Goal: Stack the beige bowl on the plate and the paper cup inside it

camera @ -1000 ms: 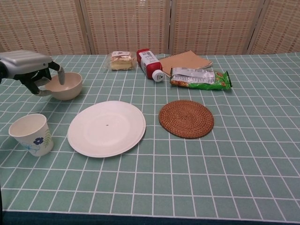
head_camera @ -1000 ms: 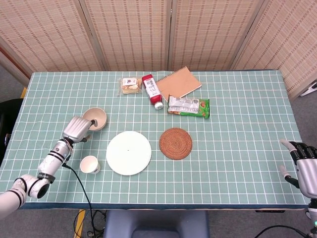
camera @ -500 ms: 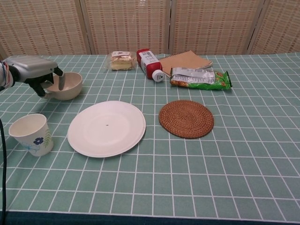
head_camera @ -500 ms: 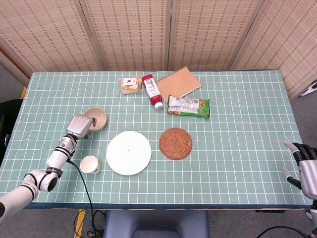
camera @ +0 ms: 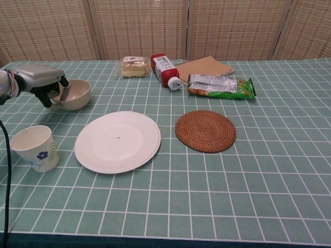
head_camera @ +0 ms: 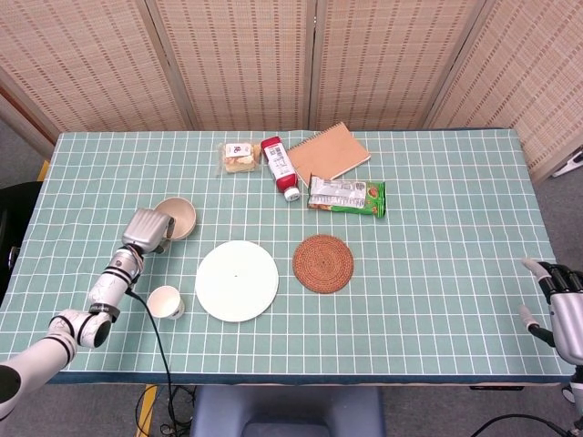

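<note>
Left hand of mine is at the beige bowl, fingers hooked over its near rim and dipping inside, pinching that rim. Bowl sits on the tabletop at about ten o'clock from the white plate, well apart from it. Paper cup, with a small blue flower printed on its side, stands upright at nine o'clock of the plate, just beside it.

Right hand hangs off the tabletop's right edge, fingers apart, holding nothing.

Labels: the red bottle lying near the notebook has a white label, and the green snack packet carries print, but none of it is readable to me. Wrapped pastry lies at nine o'clock of the bottle. Woven coaster sits at three o'clock of the plate.

Against a second ago: my left hand has come down a little and closed in on the rim; bowl, cup and plate have stayed put.
</note>
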